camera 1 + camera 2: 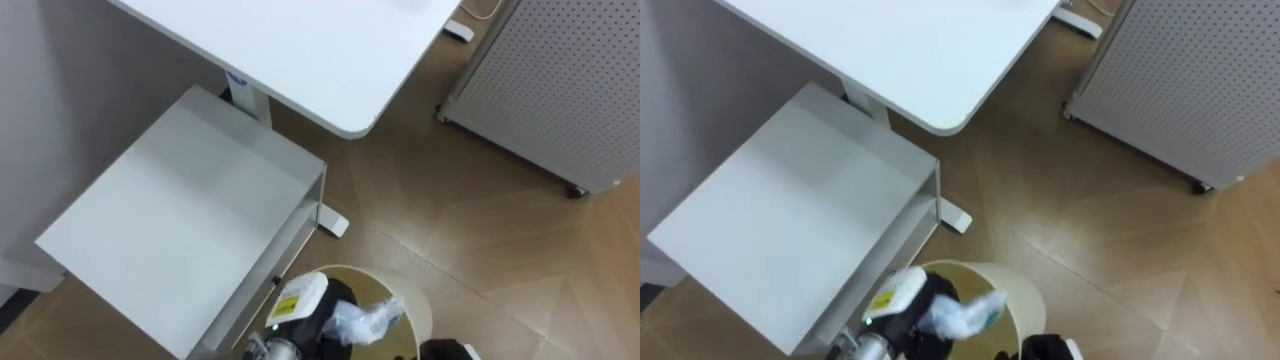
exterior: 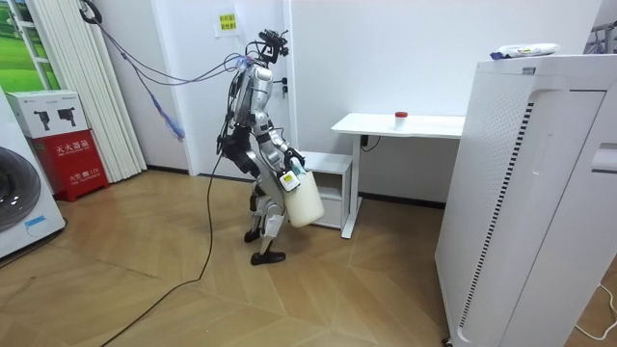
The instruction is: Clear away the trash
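While it stands by the desk (image 1: pixel 330 50), left hand (image 1: pixel 325 312) holds crumpled wrapper (image 1: pixel 368 320) over bin (image 1: pixel 418 305).
Its grip seems curled round it.

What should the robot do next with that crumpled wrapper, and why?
Probably open the left hand: its fingers are curled round the crumpled plastic wrapper, which sits right over the open cream bin, so letting go should drop it inside.

Bin (image 1: pixel 420 312) and left hand (image 1: pixel 325 310) cut off by lower edge, right hand (image 1: pixel 445 351) a mere sliver; red item (image 2: pixel 401 116) on desk (image 2: pixel 434 126) too small to identify.
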Controlling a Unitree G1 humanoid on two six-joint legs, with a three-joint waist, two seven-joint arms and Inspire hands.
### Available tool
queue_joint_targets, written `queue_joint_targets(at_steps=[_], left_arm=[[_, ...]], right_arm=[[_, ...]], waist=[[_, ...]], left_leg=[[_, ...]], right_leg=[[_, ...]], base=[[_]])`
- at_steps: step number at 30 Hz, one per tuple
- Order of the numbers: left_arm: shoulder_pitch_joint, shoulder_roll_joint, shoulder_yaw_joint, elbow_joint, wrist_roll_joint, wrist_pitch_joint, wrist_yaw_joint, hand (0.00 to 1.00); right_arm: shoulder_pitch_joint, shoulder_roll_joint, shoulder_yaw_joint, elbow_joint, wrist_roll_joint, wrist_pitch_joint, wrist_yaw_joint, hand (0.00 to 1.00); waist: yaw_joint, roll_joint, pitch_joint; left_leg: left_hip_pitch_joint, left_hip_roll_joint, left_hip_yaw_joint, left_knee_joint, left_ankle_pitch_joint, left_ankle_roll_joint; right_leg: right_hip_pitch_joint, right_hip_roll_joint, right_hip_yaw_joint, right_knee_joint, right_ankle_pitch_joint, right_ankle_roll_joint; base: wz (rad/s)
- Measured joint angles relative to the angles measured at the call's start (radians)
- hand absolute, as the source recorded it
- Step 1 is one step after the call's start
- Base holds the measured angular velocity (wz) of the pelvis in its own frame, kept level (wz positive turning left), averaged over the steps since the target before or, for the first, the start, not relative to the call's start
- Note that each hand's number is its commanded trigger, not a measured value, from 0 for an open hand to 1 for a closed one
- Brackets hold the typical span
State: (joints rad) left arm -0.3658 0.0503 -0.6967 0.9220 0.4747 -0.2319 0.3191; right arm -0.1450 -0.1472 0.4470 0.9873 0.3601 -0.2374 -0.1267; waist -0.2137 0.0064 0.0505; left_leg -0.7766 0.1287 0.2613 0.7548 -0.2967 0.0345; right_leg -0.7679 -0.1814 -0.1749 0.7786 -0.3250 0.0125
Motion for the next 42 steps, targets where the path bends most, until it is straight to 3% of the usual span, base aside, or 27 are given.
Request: queue_joint_targets(at_steps=[6,14,26,30,35,42], left_arm=[[0.031,0.004,-0.018,0.0,0.035,0.001,-0.069,0.0],[0.035,0.001,-0.021,0.0,0.14,0.001,-0.088,0.0],[0.036,0.002,-0.034,0.0,0.156,0.001,-0.096,0.0],[0.035,0.005,-0.022,-0.001,0.159,-0.001,-0.115,0.0],[0.036,0.024,-0.013,-0.006,0.175,-0.002,-0.115,0.0],[0.059,0.087,-0.014,-0.082,0.174,-0.015,-0.135,0.0]], right_arm=[[0.002,0.001,0.005,0.002,-0.016,-0.001,0.011,1.0],[0.003,0.001,0.009,0.025,-0.015,-0.011,0.022,1.0],[0.003,0.0,0.042,0.028,-0.012,-0.012,0.045,1.0],[0.004,-0.003,0.039,0.037,-0.016,-0.011,0.055,1.0],[0.004,-0.004,0.032,0.05,-0.014,-0.01,0.067,1.0],[0.008,-0.017,0.011,0.072,-0.015,0.0,0.105,1.0]], waist=[[0.0,-0.005,0.0009],[0.0,-0.008,0.0018],[0.005,-0.009,0.0022],[0.022,-0.009,0.0022],[0.031,-0.007,0.0018],[0.037,0.008,0.0006]], left_leg=[[-0.001,0.003,-0.001,-0.001,0.0,0.0],[0.021,-0.002,-0.003,-0.011,0.001,0.002],[0.039,-0.002,-0.007,-0.016,0.001,0.002],[0.038,-0.001,-0.007,-0.013,0.0,0.002],[0.052,-0.001,-0.008,-0.011,0.0,0.002],[0.121,-0.005,-0.006,-0.041,-0.001,0.004]], right_leg=[[0.0,-0.005,0.0,0.0,0.0,0.0],[0.019,-0.01,-0.004,-0.004,0.0,0.001],[0.044,-0.012,-0.014,-0.015,0.0,0.001],[0.044,-0.009,-0.013,-0.014,0.0,0.001],[0.062,-0.008,-0.017,-0.014,0.0,0.002],[0.128,-0.012,-0.018,-0.035,0.002,0.007]], base=[[0.0],[0.0],[0.0],[0.0],[0.0],[0.0]])
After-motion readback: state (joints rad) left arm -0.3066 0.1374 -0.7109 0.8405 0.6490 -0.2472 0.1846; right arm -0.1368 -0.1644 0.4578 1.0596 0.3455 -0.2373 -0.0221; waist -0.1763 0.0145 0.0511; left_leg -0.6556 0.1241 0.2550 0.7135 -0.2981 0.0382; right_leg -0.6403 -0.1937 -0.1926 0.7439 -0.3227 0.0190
